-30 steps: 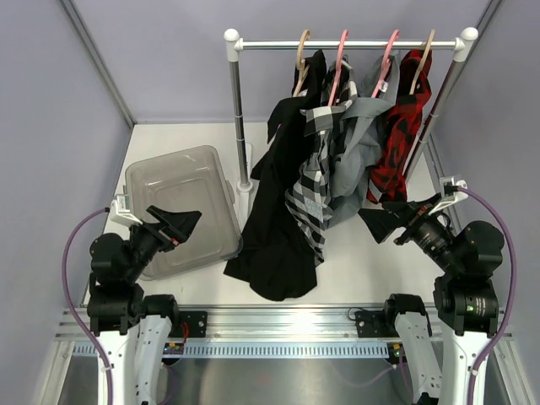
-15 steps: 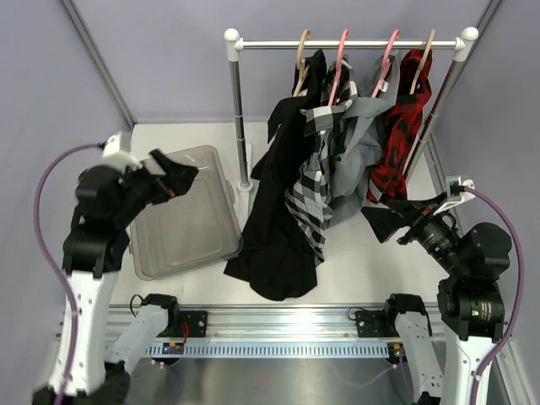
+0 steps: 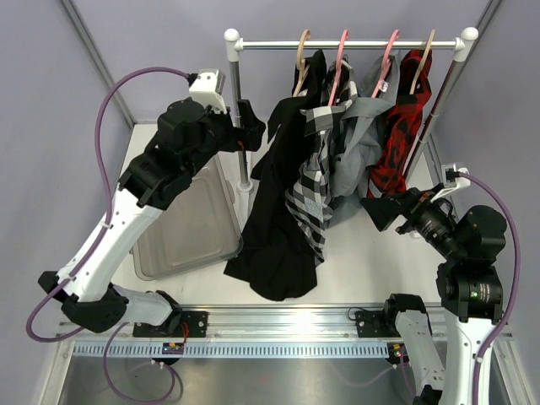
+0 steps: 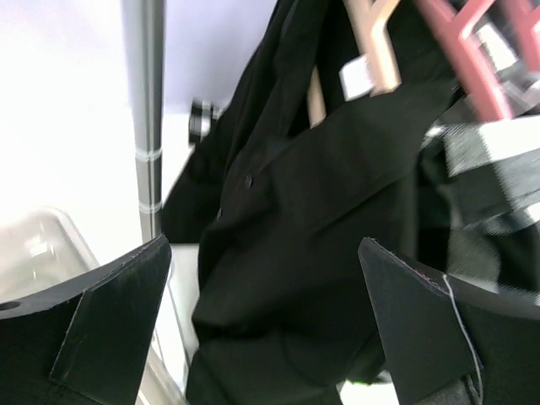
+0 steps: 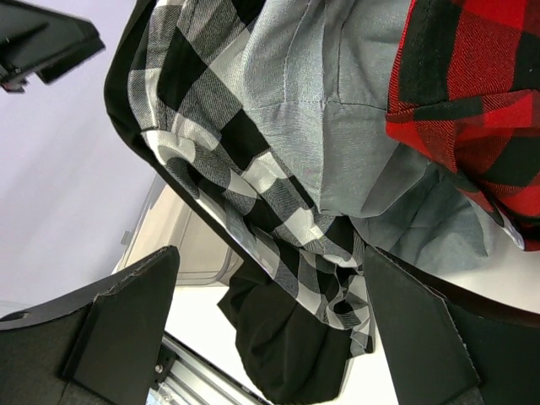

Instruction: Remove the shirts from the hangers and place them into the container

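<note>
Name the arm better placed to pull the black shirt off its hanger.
Left. Its open hand is high up beside the black shirt, facing the collar below the tan hanger. The right hand sits low by the red plaid shirt, two shirts away.

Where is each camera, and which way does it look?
Top external: above, behind the arms, looking down on rail, container, both arms.
Left wrist: on the raised left arm, facing the black shirt; open jaws below.
Right wrist: on the right arm, facing the black-and-white plaid shirt and grey shirt; open jaws below.
Both wrist views share the black shirt.
</note>
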Action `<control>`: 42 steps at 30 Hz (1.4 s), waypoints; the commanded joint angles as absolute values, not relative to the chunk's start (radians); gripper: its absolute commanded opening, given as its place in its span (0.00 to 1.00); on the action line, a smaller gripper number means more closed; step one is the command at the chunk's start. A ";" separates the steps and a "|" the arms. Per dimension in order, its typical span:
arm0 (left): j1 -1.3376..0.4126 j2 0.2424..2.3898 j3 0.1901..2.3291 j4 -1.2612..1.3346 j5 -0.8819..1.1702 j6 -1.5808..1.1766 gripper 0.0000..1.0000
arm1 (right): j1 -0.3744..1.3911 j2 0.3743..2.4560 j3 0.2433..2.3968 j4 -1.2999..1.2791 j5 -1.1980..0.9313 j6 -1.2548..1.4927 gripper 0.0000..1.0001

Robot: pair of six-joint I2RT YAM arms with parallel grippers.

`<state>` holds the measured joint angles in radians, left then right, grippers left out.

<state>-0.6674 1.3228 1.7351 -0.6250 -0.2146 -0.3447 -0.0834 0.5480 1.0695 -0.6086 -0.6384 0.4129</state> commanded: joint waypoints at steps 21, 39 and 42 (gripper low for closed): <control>-0.833 1.563 1.901 -0.457 -0.420 -0.141 0.07 | -0.086 0.548 1.078 -0.561 -0.657 0.405 0.99; -0.853 1.474 1.968 -0.282 -0.406 0.023 0.00 | -0.087 0.597 1.120 -0.572 -0.675 0.394 0.99; -0.857 1.454 2.000 -0.406 -0.426 -0.052 0.00 | -0.086 0.612 1.134 -0.568 -0.704 0.400 0.99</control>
<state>-0.8459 1.5490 1.8908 -0.4801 -0.4015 -0.0109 -0.0830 0.5934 1.0855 -0.5953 -0.6559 0.4080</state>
